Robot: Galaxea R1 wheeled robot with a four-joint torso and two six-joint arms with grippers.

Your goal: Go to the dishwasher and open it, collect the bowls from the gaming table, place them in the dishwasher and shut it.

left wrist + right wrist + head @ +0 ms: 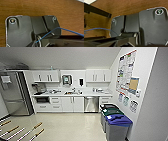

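**Dishwasher ahead, door shut**

The dishwasher [91, 104] sits under the kitchen counter [75, 94], right of the sink [72, 92], straight ahead across open floor [70, 127]. Recycling bins [116, 122] line the right wall. Whether either arm's fingers are apart, I cannot tell.

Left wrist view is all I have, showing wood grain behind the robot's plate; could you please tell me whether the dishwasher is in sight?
Observer: Yes, the head view shows the dishwasher under the counter across the room, door shut.
Operator: Thank you. What is next to it?
Observer: White cabinet doors with dark handles.
Operator: Anything nearer the robot?
Observer: Lidded bins stand along the wall with the posters.
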